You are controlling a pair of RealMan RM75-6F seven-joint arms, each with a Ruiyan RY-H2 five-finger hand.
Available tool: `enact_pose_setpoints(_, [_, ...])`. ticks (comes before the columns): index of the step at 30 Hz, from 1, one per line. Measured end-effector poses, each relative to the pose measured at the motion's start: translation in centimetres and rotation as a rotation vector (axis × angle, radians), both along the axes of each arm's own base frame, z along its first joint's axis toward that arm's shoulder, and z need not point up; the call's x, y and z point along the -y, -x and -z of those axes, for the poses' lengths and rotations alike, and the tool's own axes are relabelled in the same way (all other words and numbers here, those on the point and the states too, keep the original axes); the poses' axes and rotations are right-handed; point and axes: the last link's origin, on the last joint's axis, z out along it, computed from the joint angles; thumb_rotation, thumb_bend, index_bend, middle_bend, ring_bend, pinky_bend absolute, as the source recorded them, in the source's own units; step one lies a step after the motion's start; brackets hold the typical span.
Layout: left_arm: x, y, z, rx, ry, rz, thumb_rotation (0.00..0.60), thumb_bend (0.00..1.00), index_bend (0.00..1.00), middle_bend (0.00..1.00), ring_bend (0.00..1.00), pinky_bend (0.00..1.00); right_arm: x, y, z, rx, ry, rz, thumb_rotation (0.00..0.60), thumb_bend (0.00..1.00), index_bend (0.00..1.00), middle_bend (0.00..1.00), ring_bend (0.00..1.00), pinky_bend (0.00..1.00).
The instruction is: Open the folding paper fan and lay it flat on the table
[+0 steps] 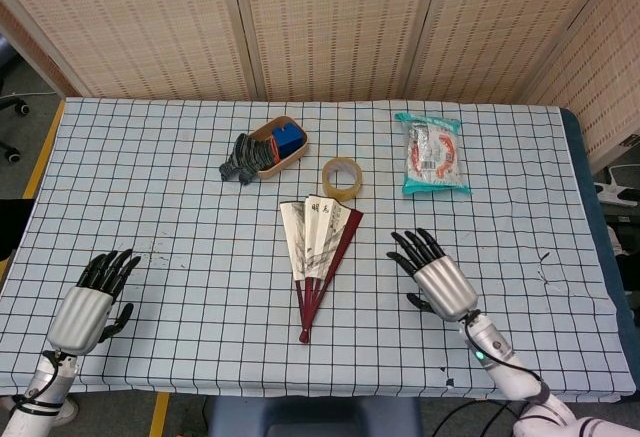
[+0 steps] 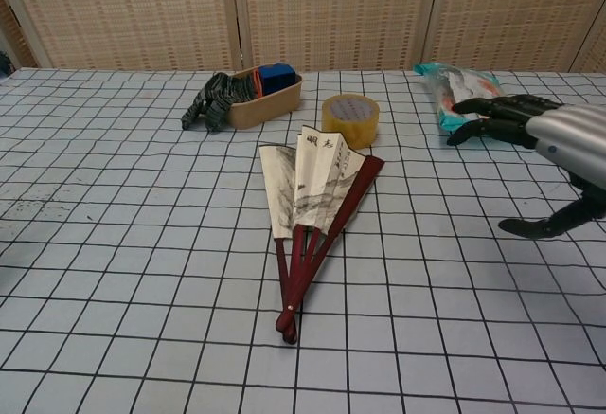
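The paper fan (image 1: pixel 318 257) lies partly spread in the middle of the table, dark red ribs meeting at a pivot toward the front edge, painted paper leaves pointing away; the chest view shows the fan (image 2: pixel 308 210) too. My right hand (image 1: pixel 435 275) hovers with fingers spread just to the right of the fan, holding nothing, and enters the chest view as right hand (image 2: pixel 540 149) from the right edge. My left hand (image 1: pixel 90 302) hovers open near the front left of the table, far from the fan.
A roll of yellow tape (image 1: pixel 342 178) sits just beyond the fan's leaves. A tan tray with a blue item (image 1: pixel 278 146) and a dark knitted glove stand behind it at left. A teal snack packet (image 1: pixel 432 154) lies at back right. The checked cloth (image 1: pixel 180 237) covers the table.
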Motion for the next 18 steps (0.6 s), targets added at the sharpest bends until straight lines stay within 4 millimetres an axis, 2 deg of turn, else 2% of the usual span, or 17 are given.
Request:
enact_pose_setpoints(4, [-0.2, 0.2, 0.1, -0.005, 0.006, -0.009, 0.600, 0.44, 0.00, 0.00, 0.00, 0.09, 2.6, -2.7, 3.1, -0.028, -0.043, -0.047, 0.600, 0.15, 0.31, 0.00, 0.00, 0.00])
enact_pose_setpoints(7, [-0.4, 0.3, 0.1, -0.006, 0.008, -0.018, 0.600, 0.44, 0.00, 0.00, 0.00, 0.09, 3.9, -3.9, 4.8, -0.041, -0.068, -0.055, 0.600, 0.15, 0.31, 0.00, 0.00, 0.00])
enact_pose_setpoints(13, [-0.5, 0.3, 0.0, 0.000, 0.005, -0.019, 0.600, 0.44, 0.00, 0.00, 0.00, 0.09, 5.8, -5.5, 7.4, -0.056, -0.086, -0.051, 0.600, 0.15, 0.33, 0.00, 0.00, 0.00])
enact_pose_setpoints(18, [-0.6, 0.4, 0.0, 0.001, 0.004, -0.022, 0.600, 0.44, 0.00, 0.00, 0.00, 0.09, 6.7, -6.1, 9.2, -0.079, -0.093, -0.039, 0.600, 0.15, 0.36, 0.00, 0.00, 0.00])
